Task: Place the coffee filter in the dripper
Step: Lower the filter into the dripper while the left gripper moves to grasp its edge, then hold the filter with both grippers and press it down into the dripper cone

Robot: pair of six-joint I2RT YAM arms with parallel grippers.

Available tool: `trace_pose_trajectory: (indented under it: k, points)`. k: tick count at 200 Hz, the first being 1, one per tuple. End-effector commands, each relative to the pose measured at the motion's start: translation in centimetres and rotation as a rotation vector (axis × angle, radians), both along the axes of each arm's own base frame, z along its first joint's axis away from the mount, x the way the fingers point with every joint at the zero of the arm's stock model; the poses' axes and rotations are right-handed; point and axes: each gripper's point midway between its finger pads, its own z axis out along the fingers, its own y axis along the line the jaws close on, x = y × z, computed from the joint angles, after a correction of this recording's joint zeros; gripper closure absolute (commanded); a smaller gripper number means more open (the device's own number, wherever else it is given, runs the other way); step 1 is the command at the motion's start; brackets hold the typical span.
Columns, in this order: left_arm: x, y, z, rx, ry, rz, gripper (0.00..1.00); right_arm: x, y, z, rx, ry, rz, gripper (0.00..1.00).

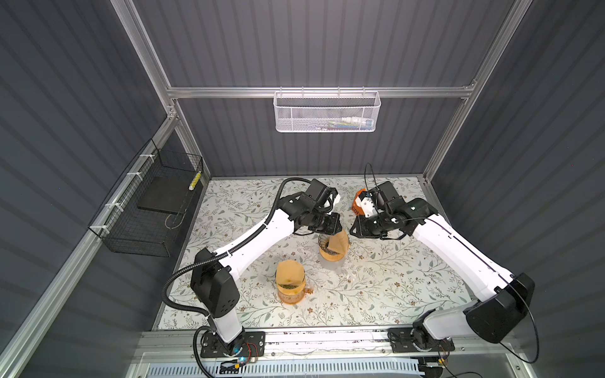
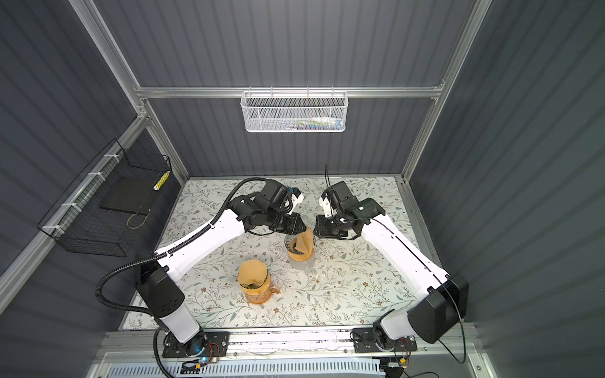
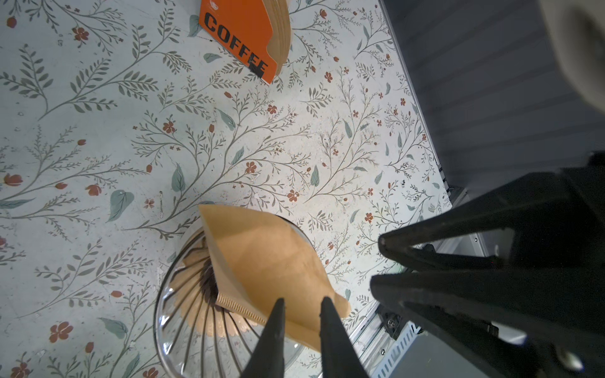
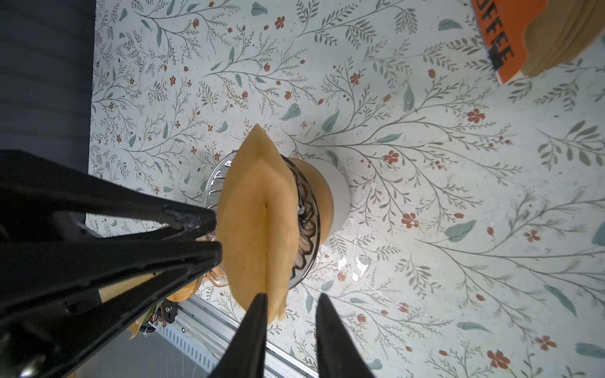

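While an orange COFFEE pack (image 3: 235, 29) lies toward the worktop's (image 3: 98, 131) far edge, left gripper (image 3: 302, 302) and right gripper (image 4: 291, 299), narrowly parted, flank the brown paper filter (image 3: 262, 255) in the glass dripper (image 3: 170, 327).

Bright, even overhead light falls on the floral table (image 1: 393, 294); the grey walls (image 1: 65, 131) look dim and shadows are soft. Wrist views blur close to the lens
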Motion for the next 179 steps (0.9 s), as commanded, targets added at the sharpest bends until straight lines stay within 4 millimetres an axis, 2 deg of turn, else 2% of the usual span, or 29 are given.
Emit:
trace_pose_trajectory:
  k: [1,69,142,179]
  points:
    - [-0.5,0.3,-0.1,0.016,0.012,0.007,0.79,0.2,0.2,-0.2,0.005,0.002,0.013,0.72]
    - [-1.0,1.5,-1.3,0.055,0.018,0.026,0.8,0.5,0.5,-0.5,-0.006,0.011,0.022,0.69]
    - [-1.5,2.3,-1.4,0.066,0.018,0.039,0.8,0.5,2.3,-1.1,-0.054,0.019,0.088,0.69]
    - [-1.5,2.3,-1.5,0.068,0.02,0.04,0.8,0.7,2.5,-1.7,-0.106,0.017,0.096,0.72]
